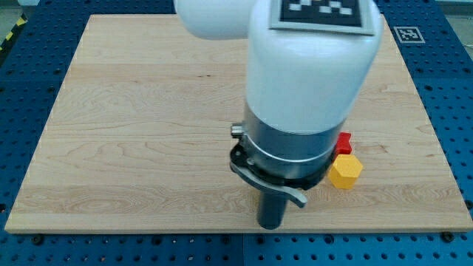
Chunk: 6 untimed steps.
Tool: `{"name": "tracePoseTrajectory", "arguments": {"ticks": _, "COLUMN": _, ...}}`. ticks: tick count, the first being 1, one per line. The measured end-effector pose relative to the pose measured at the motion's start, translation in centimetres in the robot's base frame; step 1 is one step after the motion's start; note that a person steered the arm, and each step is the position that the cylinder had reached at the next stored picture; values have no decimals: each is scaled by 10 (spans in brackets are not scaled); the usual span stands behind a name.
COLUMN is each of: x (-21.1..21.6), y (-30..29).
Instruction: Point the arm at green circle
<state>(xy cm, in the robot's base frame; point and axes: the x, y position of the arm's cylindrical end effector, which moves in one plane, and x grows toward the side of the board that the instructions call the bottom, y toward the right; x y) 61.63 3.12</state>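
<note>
Our white arm fills the middle of the view, and below its grey collar the straight dark rod comes down to the light wooden counter (pixel 133 111). My tip (pixel 270 226) sits near the counter's near edge, a little right of centre. We carry no pincer at all, so there is nothing to call open or closed; the rod alone does the work.

Two blocks show. A yellow hexagonal block (pixel 344 171) lies to the right of my tip and a little farther off, apart from it. Just beyond it, touching or nearly touching, a red block (pixel 344 141) peeks out from behind the arm's body; we cannot make out its shape.

The green circle we are asked to point at does not show anywhere. The left and far parts of the counter hold no block, so we judge it most likely hidden behind our own arm, though we cannot say where.

To do this step well, we should first find the circle before committing to a direction, then slide my tip toward it on a path that skirts the yellow and red blocks, stopping just beside the circle without shoving it.
</note>
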Motion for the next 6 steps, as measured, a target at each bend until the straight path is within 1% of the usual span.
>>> {"name": "tracePoseTrajectory", "arguments": {"ticks": 2, "x": -31, "y": -9}}
{"name": "tracePoseTrajectory", "arguments": {"ticks": 5, "x": -31, "y": -10}}
{"name": "tracePoseTrajectory", "arguments": {"ticks": 6, "x": -25, "y": -2}}
